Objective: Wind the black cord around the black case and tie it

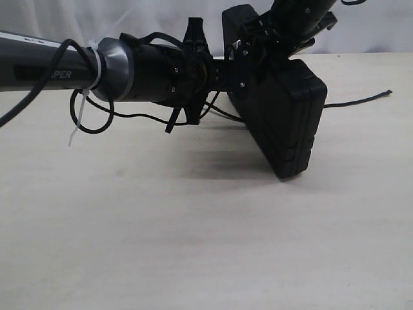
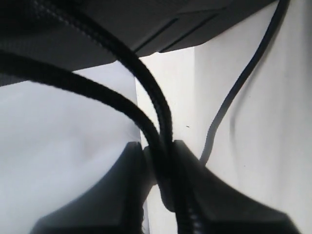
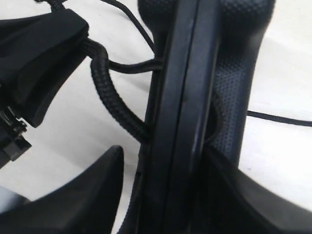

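My right gripper (image 3: 165, 161) clamps the black case (image 1: 287, 123), held tilted over the table (image 1: 193, 245); my left gripper (image 2: 158, 156) pinches the black cord (image 1: 361, 100) just beside the case. Wrapping appears begun; no knot visible.

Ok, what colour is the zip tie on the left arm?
White; the zip tie shows best in the exterior view.

The black cord (image 1: 361, 100) passes behind the black case (image 1: 290, 123) — path there hidden.
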### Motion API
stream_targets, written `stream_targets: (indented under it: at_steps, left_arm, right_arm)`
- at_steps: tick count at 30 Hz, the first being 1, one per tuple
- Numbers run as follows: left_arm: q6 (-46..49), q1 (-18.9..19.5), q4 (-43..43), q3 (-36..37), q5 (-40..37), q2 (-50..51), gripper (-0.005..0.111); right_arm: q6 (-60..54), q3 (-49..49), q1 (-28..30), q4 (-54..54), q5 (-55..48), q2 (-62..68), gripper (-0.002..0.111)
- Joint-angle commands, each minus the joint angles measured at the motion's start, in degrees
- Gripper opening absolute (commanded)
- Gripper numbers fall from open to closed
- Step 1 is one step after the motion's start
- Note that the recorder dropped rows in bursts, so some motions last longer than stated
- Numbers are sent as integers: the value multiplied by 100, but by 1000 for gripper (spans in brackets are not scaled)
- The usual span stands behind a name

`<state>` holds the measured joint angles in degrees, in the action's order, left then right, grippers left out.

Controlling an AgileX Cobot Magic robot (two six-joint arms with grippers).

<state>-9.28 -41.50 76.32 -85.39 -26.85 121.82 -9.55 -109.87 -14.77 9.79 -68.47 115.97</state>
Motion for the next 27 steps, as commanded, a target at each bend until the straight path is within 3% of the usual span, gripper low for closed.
stream_targets:
  at_steps: [1,27]
  left_arm:
    - [8,-50,55,13,-43,-47,0]
    - [8,-50,-39,13,41,-47,0]
  right_arm:
    - [173,58,22,-535,-150,-22,46]
    - [162,58,22,-550,-150,-402,46]
